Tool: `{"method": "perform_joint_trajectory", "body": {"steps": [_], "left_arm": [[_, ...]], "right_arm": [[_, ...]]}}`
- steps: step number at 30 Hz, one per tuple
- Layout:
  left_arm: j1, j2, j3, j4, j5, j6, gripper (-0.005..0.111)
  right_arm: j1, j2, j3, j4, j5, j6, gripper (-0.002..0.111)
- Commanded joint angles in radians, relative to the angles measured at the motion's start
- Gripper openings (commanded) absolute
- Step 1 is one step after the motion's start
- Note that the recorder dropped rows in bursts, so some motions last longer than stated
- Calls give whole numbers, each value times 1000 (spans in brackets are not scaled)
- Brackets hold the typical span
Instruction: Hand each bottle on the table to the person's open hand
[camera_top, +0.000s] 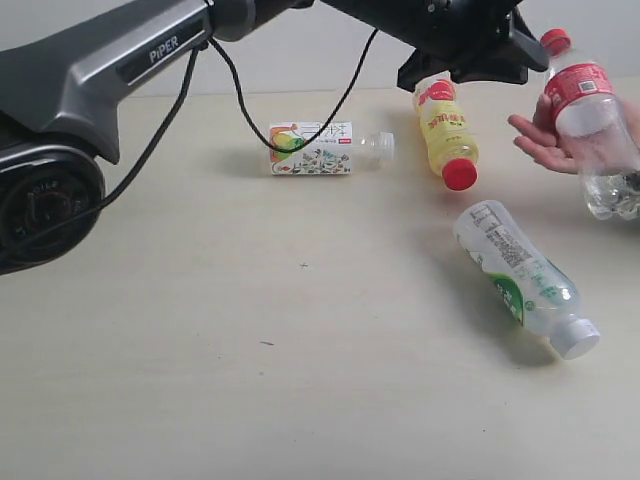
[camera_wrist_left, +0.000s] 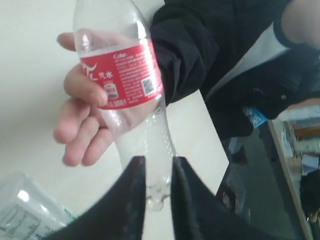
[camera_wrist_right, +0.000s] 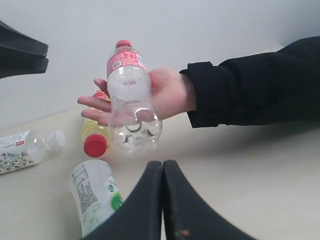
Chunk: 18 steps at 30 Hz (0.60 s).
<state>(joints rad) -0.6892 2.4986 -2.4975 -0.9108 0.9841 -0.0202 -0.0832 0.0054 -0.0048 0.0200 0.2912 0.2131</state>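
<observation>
The clear bottle with the red label and red cap rests in the person's open hand, with the thumb across its label. My left gripper is open; the bottle's base shows through the gap and nothing grips it. The right gripper is shut and empty, well above the table. Three bottles lie on the table: the yellow one, the fruit-print one and the green-white one.
My left arm spans the top of the exterior view, and a black cable droops from it over the fruit-print bottle. One of its joints sits at the left edge. The person's dark sleeve comes in from the right.
</observation>
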Motion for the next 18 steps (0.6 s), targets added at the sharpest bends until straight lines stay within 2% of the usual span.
{"method": "perform_joint_trajectory", "body": {"steps": [1,5,13,18], "left_arm": [[22,-45,-6,4,110,104,0],[30,-74,-6,38,181,233,0],[12,-128,-6,265,237,254,0],[10,-167,16,302,237,305,0]], "right_arm": [[2,-5,5,-1,-10,-3,0],[2,-5,5,-1,-10,-3,0],[2,-5,5,-1,-10,-3,0],[2,-5,5,-1,-10,-3,0]]}}
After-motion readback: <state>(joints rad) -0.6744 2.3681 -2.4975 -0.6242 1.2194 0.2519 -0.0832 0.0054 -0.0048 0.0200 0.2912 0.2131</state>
